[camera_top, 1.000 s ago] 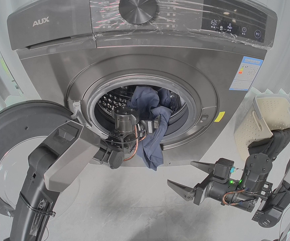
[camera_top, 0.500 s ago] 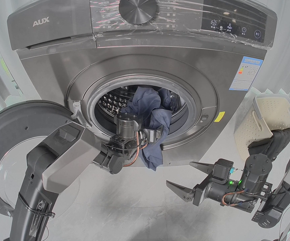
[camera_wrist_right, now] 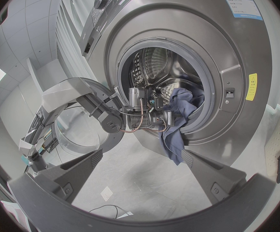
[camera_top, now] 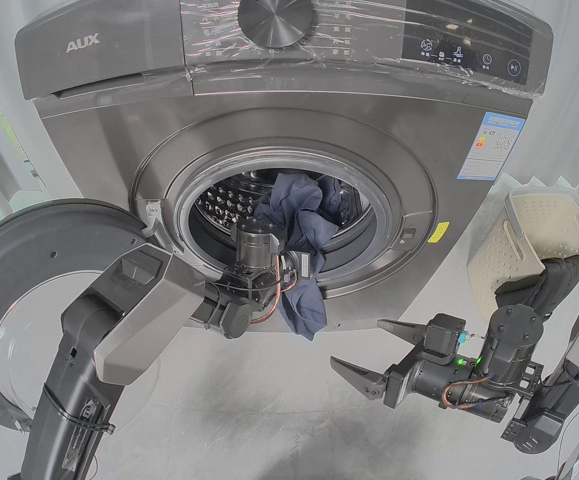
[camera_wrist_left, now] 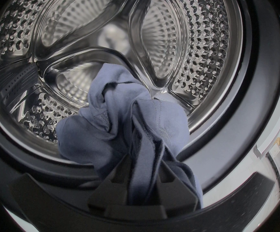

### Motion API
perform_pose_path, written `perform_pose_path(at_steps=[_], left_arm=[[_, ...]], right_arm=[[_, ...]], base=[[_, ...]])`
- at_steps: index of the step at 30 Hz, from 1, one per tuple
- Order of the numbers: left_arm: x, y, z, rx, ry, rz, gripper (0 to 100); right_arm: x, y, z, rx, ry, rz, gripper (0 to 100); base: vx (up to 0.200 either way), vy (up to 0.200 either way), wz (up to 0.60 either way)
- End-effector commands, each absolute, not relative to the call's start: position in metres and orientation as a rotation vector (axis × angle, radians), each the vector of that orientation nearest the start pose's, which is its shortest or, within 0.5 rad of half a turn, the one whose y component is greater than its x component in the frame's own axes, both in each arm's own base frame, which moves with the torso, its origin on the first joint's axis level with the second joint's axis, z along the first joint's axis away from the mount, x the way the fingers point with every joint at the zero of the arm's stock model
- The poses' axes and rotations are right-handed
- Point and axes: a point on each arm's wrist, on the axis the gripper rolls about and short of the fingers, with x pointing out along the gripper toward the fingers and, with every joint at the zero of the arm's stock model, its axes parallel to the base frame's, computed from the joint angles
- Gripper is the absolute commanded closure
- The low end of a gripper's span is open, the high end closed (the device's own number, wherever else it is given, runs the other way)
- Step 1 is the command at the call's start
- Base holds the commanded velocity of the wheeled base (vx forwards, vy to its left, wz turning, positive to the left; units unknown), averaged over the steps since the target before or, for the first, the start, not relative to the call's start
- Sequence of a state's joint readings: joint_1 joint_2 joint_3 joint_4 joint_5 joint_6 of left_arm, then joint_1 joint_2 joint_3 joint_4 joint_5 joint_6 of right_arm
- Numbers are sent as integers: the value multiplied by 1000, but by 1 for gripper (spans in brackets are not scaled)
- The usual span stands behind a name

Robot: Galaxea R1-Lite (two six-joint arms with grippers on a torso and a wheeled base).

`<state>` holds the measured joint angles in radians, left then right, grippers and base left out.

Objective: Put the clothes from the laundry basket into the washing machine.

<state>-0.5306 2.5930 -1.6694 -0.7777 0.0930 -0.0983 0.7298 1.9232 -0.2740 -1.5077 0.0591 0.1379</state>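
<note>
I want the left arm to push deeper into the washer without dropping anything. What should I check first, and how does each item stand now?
1. Grip: ok. The left end effector is shut on the blue garment.
2. Door: ok. The door is swung wide to the robot's left, off the opening.
3. Drum room: ok. The drum is bare metal behind the garment.
4. Garment past the rim: not ok. Its tail hangs outside, down the front of the washing machine.
5. Other arm: ok. The right end effector is open, low over the floor, apart from the opening.
6. Basket emptied: not ok. A dark garment hangs from the laundry basket.
</note>
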Motion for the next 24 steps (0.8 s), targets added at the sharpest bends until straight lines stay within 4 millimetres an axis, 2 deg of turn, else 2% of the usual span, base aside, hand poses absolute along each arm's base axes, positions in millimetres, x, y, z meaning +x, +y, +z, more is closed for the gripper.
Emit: perform_pose_path(at_steps=[1, 4, 5, 14, 18, 22, 24], left_arm=[[469, -267, 69, -109, 38, -404, 100], [487, -261, 97, -181, -81, -337, 100], [490, -258, 92, -183, -74, -318, 100], [496, -245, 97, -199, -108, -296, 100], [496, -246, 95, -207, -103, -293, 100], [492, -253, 95, -217, -103, -295, 100], [486, -260, 89, -223, -74, -309, 100]], right_arm=[[198, 179, 88, 85, 186, 778, 0], [198, 179, 88, 85, 186, 778, 0], [198, 179, 88, 85, 186, 778, 0], [199, 180, 88, 86, 184, 778, 0], [199, 180, 88, 86, 186, 778, 0], [199, 180, 88, 86, 186, 778, 0], [199, 180, 88, 86, 186, 778, 0]], base=[[0, 0, 0], [0, 0, 0], [0, 0, 0], [0, 0, 0], [0, 0, 0], [0, 0, 0], [0, 0, 0]])
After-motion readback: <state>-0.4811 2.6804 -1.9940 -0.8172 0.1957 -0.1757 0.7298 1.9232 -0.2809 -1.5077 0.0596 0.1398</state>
